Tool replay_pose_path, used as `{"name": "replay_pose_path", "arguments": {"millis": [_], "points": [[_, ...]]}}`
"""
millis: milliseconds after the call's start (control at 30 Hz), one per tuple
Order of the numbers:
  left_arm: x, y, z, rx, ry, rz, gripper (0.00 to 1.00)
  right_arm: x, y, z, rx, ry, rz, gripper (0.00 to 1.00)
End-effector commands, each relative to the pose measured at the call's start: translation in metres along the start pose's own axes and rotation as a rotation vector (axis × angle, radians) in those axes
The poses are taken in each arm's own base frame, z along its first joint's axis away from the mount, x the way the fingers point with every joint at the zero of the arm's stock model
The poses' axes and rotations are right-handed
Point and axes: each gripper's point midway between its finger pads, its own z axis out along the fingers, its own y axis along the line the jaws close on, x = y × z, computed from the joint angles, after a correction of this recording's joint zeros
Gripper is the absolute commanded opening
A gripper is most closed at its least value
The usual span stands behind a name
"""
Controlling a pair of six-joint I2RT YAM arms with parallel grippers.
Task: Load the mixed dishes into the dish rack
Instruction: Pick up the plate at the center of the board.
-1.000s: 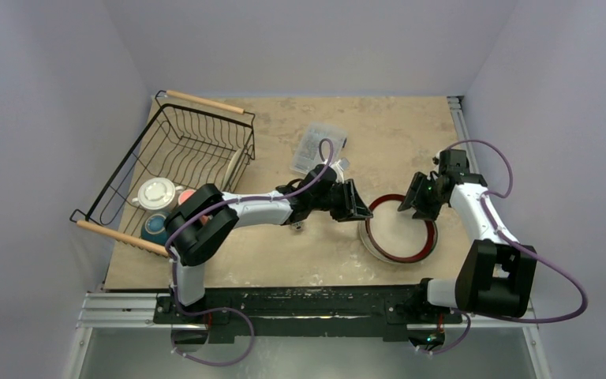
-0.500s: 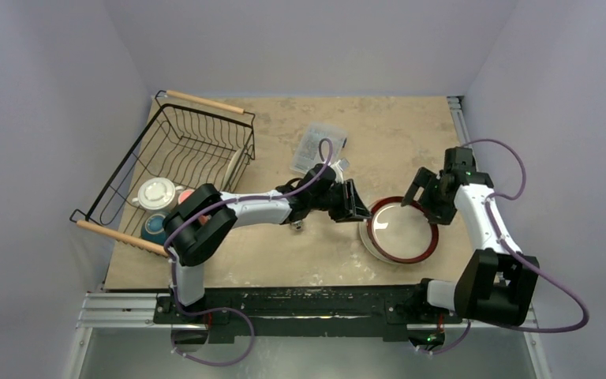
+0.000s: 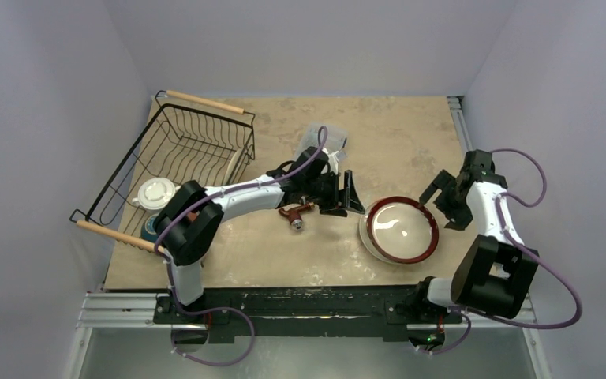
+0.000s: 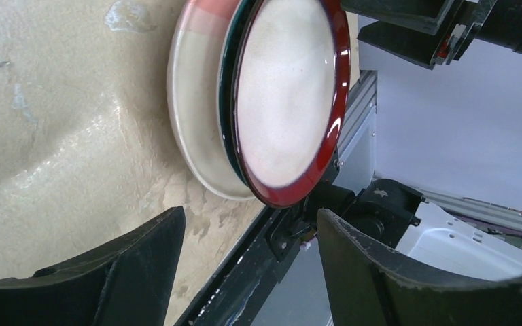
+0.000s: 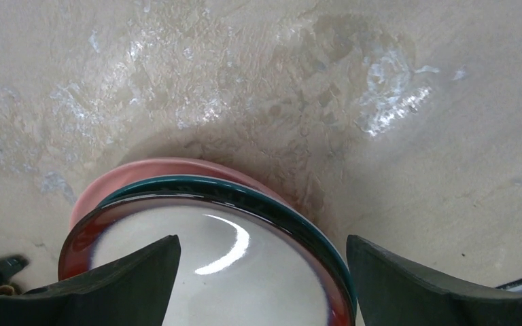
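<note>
Stacked plates (image 3: pixel 400 230) lie between the two wide, empty jaws. Likely stiff, slick, breakable ceramic, so pinch the top one's red rim.

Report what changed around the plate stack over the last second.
Both arms backed off the red-rimmed plate: the left gripper pulled away leftward, the right gripper rightward, fingers opening as they let go of its rim. The stack under it and the dish rack stayed put.

Ahead of the black left claw (image 4: pixel 246 234): red-rimmed cream plate (image 4: pixel 285 95), teal-edged plate (image 4: pixel 224 95), pink-cream plate (image 4: pixel 194 102), stacked on the mottled beige surface (image 4: pixel 54 136).
</note>
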Motion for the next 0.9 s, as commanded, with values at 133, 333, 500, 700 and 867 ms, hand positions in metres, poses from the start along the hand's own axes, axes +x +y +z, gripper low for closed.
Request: {"name": "replay_pose_path", "arguments": {"millis": [133,333,500,700,867], "points": [[-0.006,-0.021,-0.002,0.074,0.055,0.005,0.7,0.016,0.02,0.018,-0.136,0.082,-0.051,0.9],[-0.003,-0.016,0.008,0.068,0.063,-0.046,0.7,0.039,0.04,0.015,-0.288,0.135,-0.023,0.87],[0.001,-0.014,0.015,0.087,0.055,-0.092,0.68,0.051,0.055,0.012,-0.37,0.17,-0.005,0.86],[0.007,-0.013,0.021,0.093,0.057,-0.124,0.63,0.058,0.055,0.018,-0.375,0.191,-0.028,0.85],[0.003,-0.006,0.014,0.023,0.006,-0.095,0.65,0.054,0.058,0.016,-0.38,0.185,-0.04,0.85]]}}
